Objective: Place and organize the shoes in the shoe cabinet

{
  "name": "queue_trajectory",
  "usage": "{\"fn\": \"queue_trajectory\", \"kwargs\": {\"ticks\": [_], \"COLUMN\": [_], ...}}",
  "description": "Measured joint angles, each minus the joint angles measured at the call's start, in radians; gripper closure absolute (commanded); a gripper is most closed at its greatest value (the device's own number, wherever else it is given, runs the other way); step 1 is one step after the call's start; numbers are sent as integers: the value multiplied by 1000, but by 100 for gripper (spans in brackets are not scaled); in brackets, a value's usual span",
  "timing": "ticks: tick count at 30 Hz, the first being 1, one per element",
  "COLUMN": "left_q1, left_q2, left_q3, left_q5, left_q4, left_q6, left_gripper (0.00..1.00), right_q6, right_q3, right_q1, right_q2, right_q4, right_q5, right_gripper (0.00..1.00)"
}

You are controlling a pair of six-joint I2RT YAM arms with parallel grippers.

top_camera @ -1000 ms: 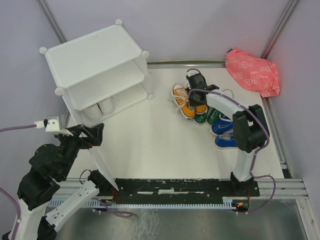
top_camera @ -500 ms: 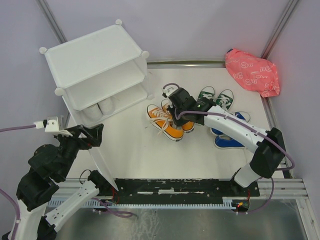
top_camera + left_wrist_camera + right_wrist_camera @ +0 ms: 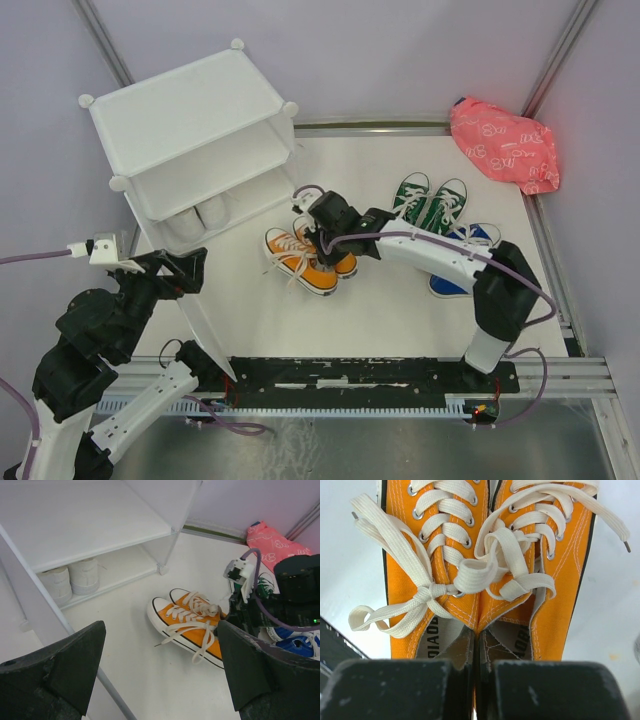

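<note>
The right claw [image 3: 476, 647] is pinched on the touching inner walls of a pair of orange canvas sneakers [image 3: 298, 262], which are held up above the white table [image 3: 330, 320] just in front of the white plastic panel shoe cabinet [image 3: 185, 110]. White canvas sneakers [image 3: 70, 577] stand in its lower compartment. The left claw [image 3: 161, 655] hangs spread wide, gripping nothing.

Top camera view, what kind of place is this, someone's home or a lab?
Most likely a robot lab cell, not a home: two arms bolted to a black rail at the white table's edge, plain walls on metal posts, and staged props, a shoe cabinet and small sneakers.
</note>
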Motion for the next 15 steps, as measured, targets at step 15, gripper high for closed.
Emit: {"fn": "queue_trajectory", "kwargs": {"ticks": [15], "left_q1": [0], "left_q2": [0], "left_q3": [4], "left_q5": [-11], "left_q4": [-6], "left_q6": [0], "left_gripper": [1], "right_q6": [-28], "right_q3": [281], "right_q1": [7], "right_q2": [372], "right_q4": [219], "right_q5": [-10], "right_gripper": [98]}}
